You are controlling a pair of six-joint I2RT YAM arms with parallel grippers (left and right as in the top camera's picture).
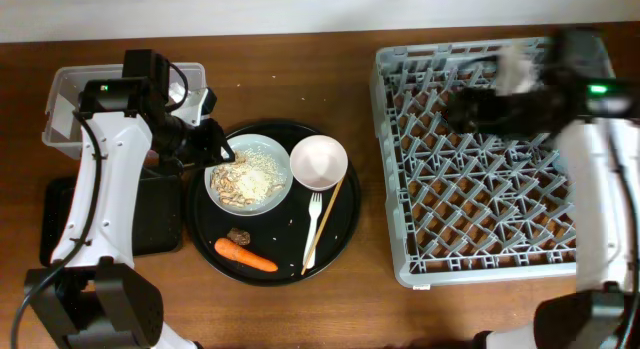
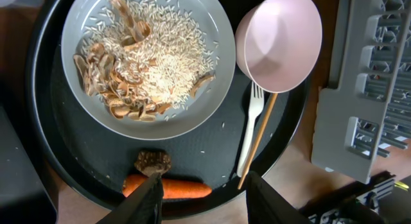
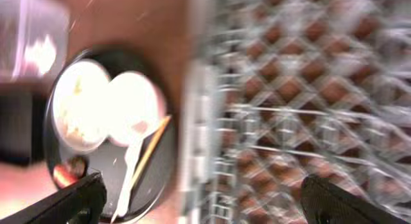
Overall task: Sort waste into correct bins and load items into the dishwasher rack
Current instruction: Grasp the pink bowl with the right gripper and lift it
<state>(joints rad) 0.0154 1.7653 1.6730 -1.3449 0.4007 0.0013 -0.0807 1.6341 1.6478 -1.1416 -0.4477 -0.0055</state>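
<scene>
Left gripper (image 1: pixel 212 144) (image 2: pixel 205 201): we record its two fingers spread apart with nothing pinched between them. From overhead it hangs at the upper-left edge of a pale grey round plate-bowl (image 1: pixel 282 161) (image 2: pixel 218 51), which carries beige crumbly food scraps (image 2: pixel 138 63) mixed with white rice. In the left wrist view the fingertips frame an orange carrot (image 1: pixel 246 254) (image 2: pixel 173 185), and a small brown lump (image 1: pixel 239 235) (image 2: pixel 153 162) lies just beside the carrot on the plate-bowl's side. We cannot tell how high the fingers stand above them. Touching the plate-bowl's right rim is a round pink bowl (image 1: pixel 318 161) (image 2: pixel 279 41), upright and empty. Below the bowl, a white plastic fork (image 1: pixel 314 229) (image 2: pixel 250 131) and a thin wooden chopstick (image 1: pixel 325 221) (image 2: pixel 259 137) lie side by side. All of these rest on a large round black tray (image 1: pixel 345 224) (image 2: pixel 192 147). Left of it, under the left arm, sit a clear plastic rectangular tub (image 1: pixel 62 109) and, nearer us, a shallow black rectangular tray (image 1: pixel 160 214). Right gripper (image 1: pixel 465 109) (image 3: pixel 205 205): both views are smeared. The right wrist view shows its fingers set wide apart with nothing between them, over the upper left of the large square grey plastic rack (image 1: pixel 490 159) (image 2: pixel 359 89) (image 3: pixel 289 89). The rack's lattice floor shows no items. Everything stands on a brown wooden table (image 1: pixel 300 79).
</scene>
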